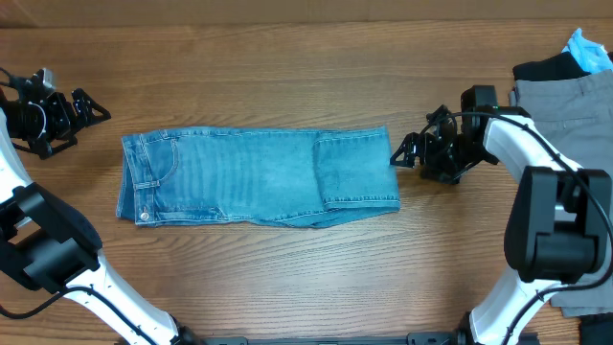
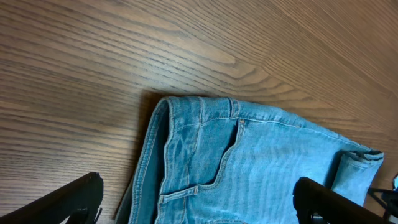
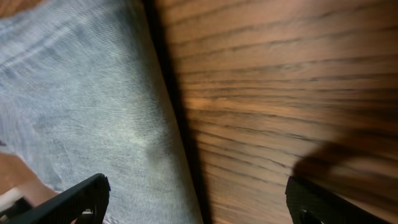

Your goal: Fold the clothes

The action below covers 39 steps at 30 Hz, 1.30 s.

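Folded light-blue faded denim jeans (image 1: 259, 179) ahead of left gripper (image 1: 94, 107), fingers apart; pocket seam (image 2: 227, 155) in left wrist and overhead views; just ahead of right gripper (image 1: 397, 155), likewise apart; grey fabric shorts (image 1: 565, 105) overhead only.

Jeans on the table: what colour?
The jeans are faded light blue; the overhead view shows it best.

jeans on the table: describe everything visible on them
The jeans are light-blue faded denim, lying flat on the wooden table, long axis left to right. They are folded lengthwise, waistband at the left with a pocket and a metal button showing. The legs are doubled back from the right, hems lying on top. Only the table touches them; the open right end effector sits just off the folded edge.
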Motion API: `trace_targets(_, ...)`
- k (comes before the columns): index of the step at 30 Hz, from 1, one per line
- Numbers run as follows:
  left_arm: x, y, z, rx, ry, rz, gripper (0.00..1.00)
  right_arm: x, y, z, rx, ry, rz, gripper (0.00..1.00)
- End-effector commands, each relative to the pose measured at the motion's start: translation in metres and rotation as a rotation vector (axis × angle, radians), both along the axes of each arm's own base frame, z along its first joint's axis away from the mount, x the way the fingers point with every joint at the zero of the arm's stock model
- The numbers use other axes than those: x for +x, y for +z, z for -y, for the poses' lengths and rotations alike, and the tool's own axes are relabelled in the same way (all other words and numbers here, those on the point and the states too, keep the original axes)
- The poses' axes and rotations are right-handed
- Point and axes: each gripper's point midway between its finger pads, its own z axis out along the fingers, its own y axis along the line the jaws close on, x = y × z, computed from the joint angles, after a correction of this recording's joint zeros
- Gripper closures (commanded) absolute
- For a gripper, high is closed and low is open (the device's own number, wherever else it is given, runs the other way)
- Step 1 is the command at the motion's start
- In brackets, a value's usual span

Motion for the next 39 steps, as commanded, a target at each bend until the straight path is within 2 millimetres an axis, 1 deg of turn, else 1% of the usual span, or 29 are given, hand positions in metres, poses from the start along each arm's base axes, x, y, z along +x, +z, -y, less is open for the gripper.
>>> trace_targets(1, 0.005, 0.000, 0.002, 0.002, -0.005, 0.007, 0.00, -0.005, -0.003, -0.019, 0.118, 0.033, -0.018, 0.06)
trace_targets(3, 0.005, 0.000, 0.002, 0.002, -0.005, 0.007, 0.00, -0.009, -0.005, -0.034, 0.173, 0.052, -0.040, 0.07)
trace_targets(6, 0.005, 0.000, 0.002, 0.001, -0.005, 0.004, 0.00, -0.015, -0.007, -0.050, 0.195, 0.085, -0.061, 0.12)
trace_targets(7, 0.005, 0.000, 0.002, 0.001, -0.005, 0.004, 0.00, -0.017, -0.008, -0.054, 0.197, 0.095, -0.070, 0.18)
trace_targets(9, 0.005, 0.000, 0.002, 0.000, -0.005, 0.004, 0.00, -0.022, -0.009, -0.065, 0.194, 0.119, -0.082, 0.36)
trace_targets(10, 0.005, 0.000, 0.002, 0.000, -0.005, 0.003, 0.00, -0.024, -0.009, -0.068, 0.193, 0.130, -0.084, 0.39)
trace_targets(11, 0.005, 0.000, 0.002, 0.000, -0.005, 0.003, 0.00, -0.024, -0.010, -0.070, 0.182, 0.124, -0.095, 0.39)
trace_targets(12, 0.004, 0.000, 0.002, 0.000, -0.005, 0.003, 0.00, -0.024, -0.013, -0.070, 0.157, 0.101, -0.114, 0.40)
trace_targets(14, 0.004, 0.000, 0.002, -0.001, -0.005, 0.001, 0.00, -0.023, -0.019, -0.064, 0.107, 0.067, -0.134, 0.57)
trace_targets(16, 0.004, 0.000, 0.003, -0.001, -0.005, 0.000, 0.00, -0.022, -0.023, -0.057, 0.060, 0.044, -0.143, 0.77)
trace_targets(19, 0.004, 0.000, 0.003, -0.002, -0.005, 0.001, 0.00, -0.015, -0.022, -0.050, 0.055, 0.005, -0.141, 0.96)
trace_targets(23, 0.004, 0.000, 0.003, -0.002, -0.005, 0.001, 0.00, -0.001, -0.013, -0.037, 0.054, -0.043, -0.115, 0.96)
trace_targets(26, 0.004, 0.000, 0.003, -0.002, -0.005, 0.000, 0.00, 0.008, -0.005, -0.016, -0.024, -0.118, -0.105, 0.96)
trace_targets(28, 0.004, 0.000, 0.003, -0.002, -0.005, 0.000, 0.00, 0.012, 0.005, -0.001, -0.094, -0.142, -0.079, 0.96)
trace_targets(31, 0.004, 0.000, 0.003, -0.002, -0.005, 0.000, 0.00, 0.013, 0.022, 0.020, -0.217, -0.175, -0.050, 0.96)
trace_targets(34, 0.004, 0.000, 0.003, -0.001, -0.005, 0.001, 0.00, 0.013, 0.046, 0.043, -0.347, -0.233, -0.014, 0.96)
trace_targets(36, 0.004, 0.000, 0.002, -0.001, -0.005, 0.001, 0.00, 0.012, 0.063, 0.053, -0.401, -0.246, 0.016, 0.96)
trace_targets(39, 0.004, 0.000, 0.002, -0.001, -0.005, 0.001, 0.00, 0.012, 0.088, 0.058, -0.447, -0.254, 0.055, 0.96)
